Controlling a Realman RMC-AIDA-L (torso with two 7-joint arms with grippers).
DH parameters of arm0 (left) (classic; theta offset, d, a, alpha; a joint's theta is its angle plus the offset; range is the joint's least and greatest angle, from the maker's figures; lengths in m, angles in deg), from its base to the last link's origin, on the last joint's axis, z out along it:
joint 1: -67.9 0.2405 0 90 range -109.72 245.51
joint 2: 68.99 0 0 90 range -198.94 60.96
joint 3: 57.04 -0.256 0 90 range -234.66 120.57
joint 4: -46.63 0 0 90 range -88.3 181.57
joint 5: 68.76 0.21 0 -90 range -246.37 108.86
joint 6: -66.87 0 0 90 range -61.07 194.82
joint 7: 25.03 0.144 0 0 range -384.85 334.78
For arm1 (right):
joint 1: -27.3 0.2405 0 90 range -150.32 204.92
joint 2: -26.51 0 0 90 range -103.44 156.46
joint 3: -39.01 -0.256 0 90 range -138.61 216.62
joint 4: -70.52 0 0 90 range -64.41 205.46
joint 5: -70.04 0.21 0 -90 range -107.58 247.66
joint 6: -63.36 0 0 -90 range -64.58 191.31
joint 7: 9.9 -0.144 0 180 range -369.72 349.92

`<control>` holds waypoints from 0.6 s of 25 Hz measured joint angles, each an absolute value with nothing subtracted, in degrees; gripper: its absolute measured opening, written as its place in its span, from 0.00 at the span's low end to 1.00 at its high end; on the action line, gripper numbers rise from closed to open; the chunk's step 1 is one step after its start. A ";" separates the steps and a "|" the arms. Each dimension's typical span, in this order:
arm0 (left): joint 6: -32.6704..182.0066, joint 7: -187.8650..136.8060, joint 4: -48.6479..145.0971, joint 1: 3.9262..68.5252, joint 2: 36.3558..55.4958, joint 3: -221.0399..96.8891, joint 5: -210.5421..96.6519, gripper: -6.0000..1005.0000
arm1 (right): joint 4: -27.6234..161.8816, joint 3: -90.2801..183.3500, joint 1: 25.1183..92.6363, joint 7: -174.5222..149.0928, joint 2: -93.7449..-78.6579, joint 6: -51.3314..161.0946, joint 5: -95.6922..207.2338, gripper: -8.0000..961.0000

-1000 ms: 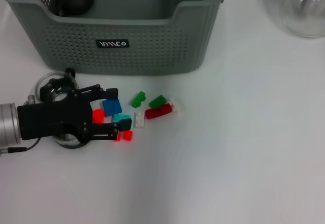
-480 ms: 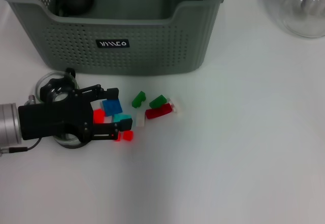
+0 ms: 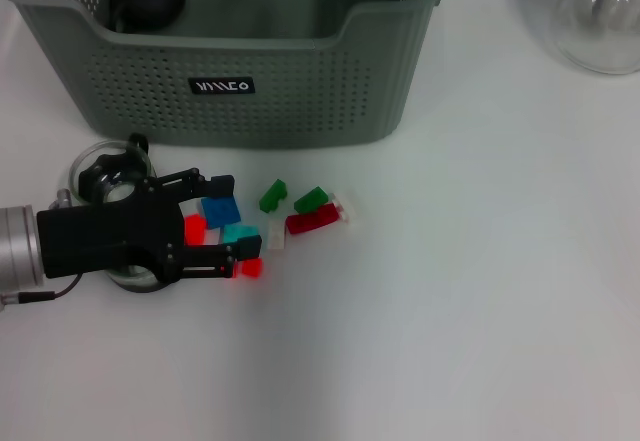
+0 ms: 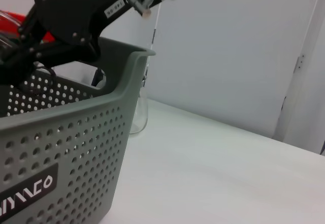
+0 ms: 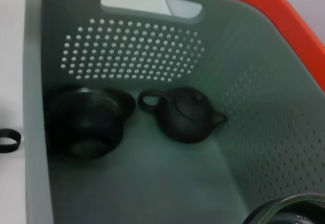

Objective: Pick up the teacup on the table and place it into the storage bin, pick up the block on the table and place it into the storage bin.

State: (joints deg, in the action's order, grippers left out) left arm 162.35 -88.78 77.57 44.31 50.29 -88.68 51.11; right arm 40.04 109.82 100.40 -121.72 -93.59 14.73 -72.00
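storage bin point(image 3: 290, 81) fills upper left, dark teapot point(image 5: 185, 115) inside | left tool point(image 3: 225, 226) lower left, spread, flanking the blocks point(image 3: 260, 226) just right of it on the counter point(image 3: 480, 291) | right tool over the bin, grip state unclear

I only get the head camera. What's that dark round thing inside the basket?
Observer: The right wrist view shows a dark round pot on the storage bin's floor.
Operator: Is it alone in there?
Observer: No, a small dark teapot sits beside it.
Operator: I see the left gripper open by the blocks. Where's the other arm?
Observer: The left wrist view shows the right arm above the bin's rim.
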 joint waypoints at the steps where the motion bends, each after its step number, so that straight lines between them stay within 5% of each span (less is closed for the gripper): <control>1: 162.33 -88.77 77.57 44.34 50.29 -88.68 51.11 0.88 | 40.20 109.85 100.28 -121.72 -93.54 14.91 -72.01 0.06; 15: 162.32 -88.75 77.57 44.44 50.44 -88.68 51.03 0.88 | 41.03 109.94 98.71 -122.52 -93.37 16.21 -72.08 0.06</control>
State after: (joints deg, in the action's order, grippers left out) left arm 162.32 -88.75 77.57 44.44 50.44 -88.68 51.03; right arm 41.03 109.94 98.71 -122.52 -93.37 16.21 -72.08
